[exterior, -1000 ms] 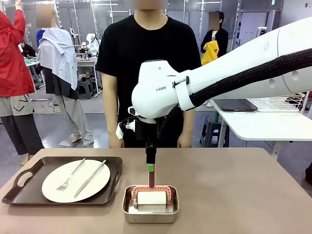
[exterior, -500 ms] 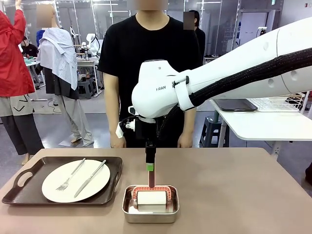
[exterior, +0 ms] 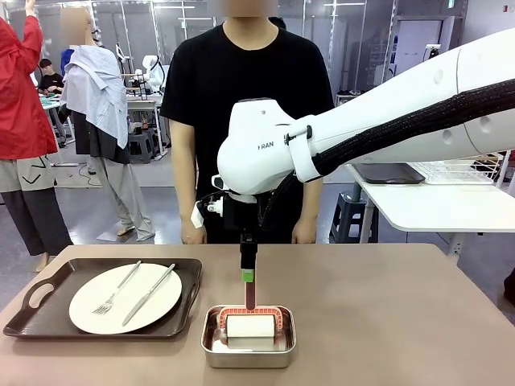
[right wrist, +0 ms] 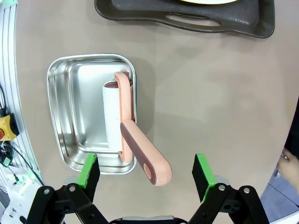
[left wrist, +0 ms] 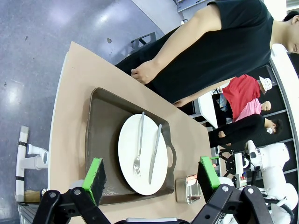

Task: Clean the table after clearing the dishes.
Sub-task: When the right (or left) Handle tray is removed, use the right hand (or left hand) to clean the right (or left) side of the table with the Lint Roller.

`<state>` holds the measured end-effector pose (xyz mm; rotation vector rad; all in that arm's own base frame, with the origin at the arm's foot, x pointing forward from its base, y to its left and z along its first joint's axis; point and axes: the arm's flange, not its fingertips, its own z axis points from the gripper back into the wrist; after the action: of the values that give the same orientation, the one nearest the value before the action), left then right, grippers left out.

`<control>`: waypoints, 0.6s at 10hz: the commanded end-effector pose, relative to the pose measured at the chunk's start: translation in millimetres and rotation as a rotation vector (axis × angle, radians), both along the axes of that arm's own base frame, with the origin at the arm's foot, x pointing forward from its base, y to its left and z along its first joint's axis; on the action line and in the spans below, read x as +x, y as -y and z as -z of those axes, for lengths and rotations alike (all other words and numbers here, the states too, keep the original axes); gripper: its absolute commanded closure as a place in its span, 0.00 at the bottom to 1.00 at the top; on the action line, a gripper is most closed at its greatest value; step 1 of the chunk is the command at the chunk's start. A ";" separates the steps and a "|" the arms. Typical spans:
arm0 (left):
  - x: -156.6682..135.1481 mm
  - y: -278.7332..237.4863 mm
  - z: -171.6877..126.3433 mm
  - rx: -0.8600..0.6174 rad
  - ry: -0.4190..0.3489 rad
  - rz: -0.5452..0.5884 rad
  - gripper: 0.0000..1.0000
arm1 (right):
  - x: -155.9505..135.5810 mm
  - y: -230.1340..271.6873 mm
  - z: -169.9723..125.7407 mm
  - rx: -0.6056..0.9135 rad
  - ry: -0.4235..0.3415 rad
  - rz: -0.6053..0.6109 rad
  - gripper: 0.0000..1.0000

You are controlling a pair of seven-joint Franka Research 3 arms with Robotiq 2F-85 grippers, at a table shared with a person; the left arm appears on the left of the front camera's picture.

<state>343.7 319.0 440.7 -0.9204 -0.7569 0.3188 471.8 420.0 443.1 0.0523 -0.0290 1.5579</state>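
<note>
One brown tray is sitting at the lower left of the front view on the table. It is carrying a white plate with a fork and a knife lying across it. At lower centre a steel pan is holding a lint roller. The roller's handle is rising toward the right gripper, which is hanging edge-on from the arm entering at the right. A person is standing behind the far edge, arms down.

From the left wrist, the left gripper is hovering with its green-padded fingers spread wide and nothing between them. Beyond them the tray, plate and cutlery are lying at centre frame, and the pan is peeking in at the lower right.

From the right wrist, the right gripper's fingers are standing wide apart at the bottom corners. The roller's pink handle is reaching up between them without touching either pad. The pan is sitting left of centre, and the tray's handle end is running along the top edge.
</note>
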 end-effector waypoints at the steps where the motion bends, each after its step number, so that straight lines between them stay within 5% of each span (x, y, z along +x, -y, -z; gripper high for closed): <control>1: -1.8 -2.1 -2.1 -0.008 0.010 0.006 0.00 | -2.5 0.5 0.9 -0.003 0.000 -0.012 0.00; 5: -1.8 -2.1 -2.1 -0.008 0.010 0.006 0.00 | 0.0 0.0 0.0 0.000 0.000 0.000 0.00; 6: -1.8 -2.1 -2.1 -0.008 0.010 0.006 0.00 | 24.2 33.8 -28.4 0.050 0.025 0.180 0.00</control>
<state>343.7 319.0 440.8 -0.9204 -0.7570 0.3187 481.7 410.2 451.0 0.0557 -0.0462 1.5041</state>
